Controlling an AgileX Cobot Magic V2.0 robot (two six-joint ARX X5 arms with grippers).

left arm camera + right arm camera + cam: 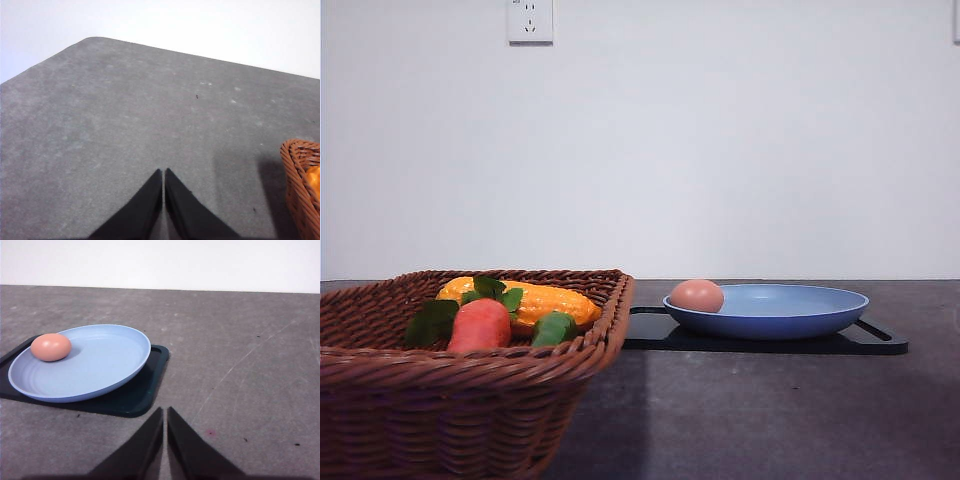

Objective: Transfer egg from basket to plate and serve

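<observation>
Fingers pressed together and empty on both grippers, left [163, 172] and right [165, 411], parked over bare table. Your egg [50, 347] sits inside the plate [115, 365] near its rim, out of the basket [380, 400]. Transfer looks done; serving is left.

We count one pinkish-brown oval egg [697, 295], one matte light-blue round plate [790, 312], one flat black rectangular tray [865, 342], and one brown woven wicker basket [440, 410] (its contents: one orange-red toy carrot [480, 325], one green toy vegetable and one yellow toy corn cob [545, 303]).
</observation>
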